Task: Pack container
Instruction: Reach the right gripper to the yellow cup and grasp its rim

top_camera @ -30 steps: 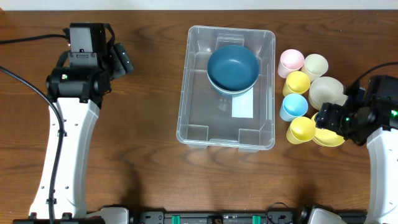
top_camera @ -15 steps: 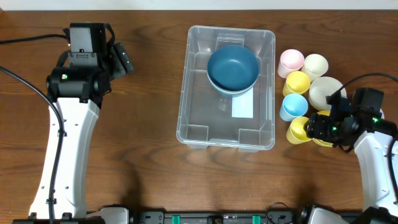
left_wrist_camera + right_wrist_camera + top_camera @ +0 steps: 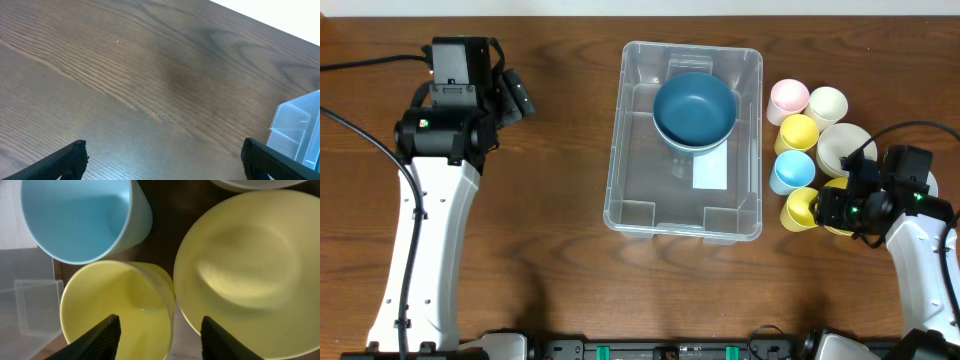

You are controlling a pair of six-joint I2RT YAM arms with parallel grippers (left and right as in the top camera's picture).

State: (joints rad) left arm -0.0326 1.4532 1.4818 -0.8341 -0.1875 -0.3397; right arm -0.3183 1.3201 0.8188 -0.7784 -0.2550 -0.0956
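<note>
Straddles the wall of the yellow cup (image 3: 125,300) with the right gripper (image 3: 165,335), jaws apart and not yet clamped, one finger inside and one on the side of the yellow bowl (image 3: 245,265), probably to lift it from the cluster by the table's (image 3: 150,75) right edge. Parks the left gripper (image 3: 165,157) wide open near the far left corner, out of the way. Shows the container (image 3: 616,170) mid-table toward the far edge: clear, round-cornered, white label on its bottom, blue bowl (image 3: 694,108) at its far end.
</note>
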